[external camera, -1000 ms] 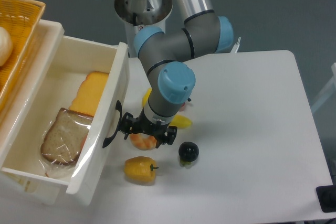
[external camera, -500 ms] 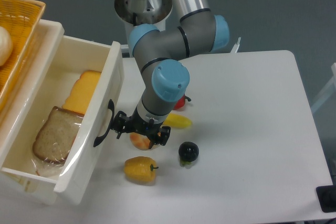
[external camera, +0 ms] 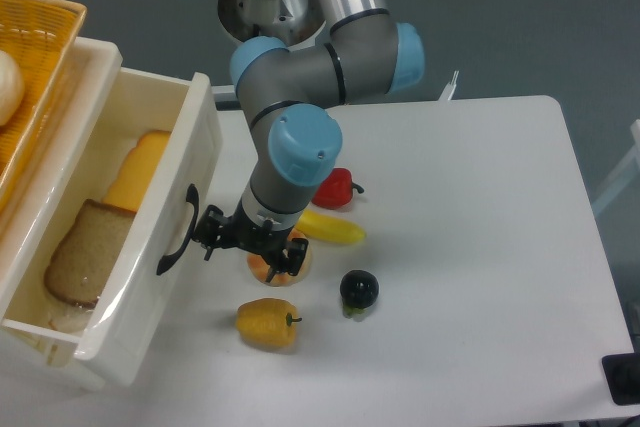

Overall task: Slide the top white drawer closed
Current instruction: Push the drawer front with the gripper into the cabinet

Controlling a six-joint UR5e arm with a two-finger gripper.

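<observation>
- Yellow pepper [external camera: 267,323]: nearest the camera, lying on the white table [external camera: 480,287], apart from the drawer front.
- Black round item [external camera: 359,289]: just right of the pepper, standing free.
- Orange-pink round item [external camera: 272,265]: partly hidden beneath the gripper.
- Gripper [external camera: 250,239]: well above the table, its left end at or just beside the drawer's black handle [external camera: 176,234]; contact cannot be confirmed. The jaws are open; nothing is seen held between them.
- Top white drawer [external camera: 150,277]: at the left edge of the view, pulled well out of the cabinet, its front angled toward the arm. Inside lie a wrapped slice of bread [external camera: 78,262] and two orange-yellow slices [external camera: 135,172].
- Yellow banana-shaped item [external camera: 330,229] and red pepper [external camera: 335,188]: on the table behind the gripper, just beside each other.
- Orange wicker basket [external camera: 35,67]: top left, beyond the drawer, holding a pale round object only partly in frame.
- Arm base and grey elbow joint: far centre, behind the table.
- Task status, as judged: the gripper is placed to push on the front, but much of the drawer's interior remains exposed, so most of the closing travel is left. Not yet closed.
</observation>
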